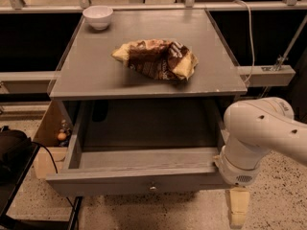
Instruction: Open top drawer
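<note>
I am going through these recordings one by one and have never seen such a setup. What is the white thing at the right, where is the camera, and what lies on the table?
The white rounded shape is the robot's single arm. Its gripper hangs at the bottom right, beside the right end of the top drawer, which stands pulled out. Nothing shows in the gripper. The one camera looks down on the grey table from its front. On the tabletop lie a crumpled snack bag and a small white bowl.
</note>
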Controlling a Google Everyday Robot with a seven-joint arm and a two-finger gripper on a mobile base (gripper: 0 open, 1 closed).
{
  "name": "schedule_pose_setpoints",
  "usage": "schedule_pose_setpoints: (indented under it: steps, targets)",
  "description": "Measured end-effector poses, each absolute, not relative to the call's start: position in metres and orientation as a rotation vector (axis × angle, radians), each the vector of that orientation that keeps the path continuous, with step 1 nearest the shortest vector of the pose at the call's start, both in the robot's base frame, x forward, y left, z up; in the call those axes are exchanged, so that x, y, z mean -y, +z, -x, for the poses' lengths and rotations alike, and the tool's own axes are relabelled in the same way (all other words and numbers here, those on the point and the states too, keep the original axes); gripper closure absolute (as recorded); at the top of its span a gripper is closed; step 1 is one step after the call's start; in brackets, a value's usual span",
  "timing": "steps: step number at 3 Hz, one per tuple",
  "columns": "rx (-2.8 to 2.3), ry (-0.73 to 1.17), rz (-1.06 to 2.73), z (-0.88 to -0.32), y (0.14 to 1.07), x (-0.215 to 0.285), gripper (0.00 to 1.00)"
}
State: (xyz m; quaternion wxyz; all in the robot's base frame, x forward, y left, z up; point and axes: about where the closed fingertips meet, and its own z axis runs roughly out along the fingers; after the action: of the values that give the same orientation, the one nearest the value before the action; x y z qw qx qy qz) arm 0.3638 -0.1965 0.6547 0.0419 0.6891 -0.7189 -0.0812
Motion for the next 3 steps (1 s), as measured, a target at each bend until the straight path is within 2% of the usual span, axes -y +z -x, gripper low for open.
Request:
schedule_pose_setpoints:
  steps: [3]
  targets:
    - [2.19,-0.226,-2.225,-0.398,0.685,0.171,0.0]
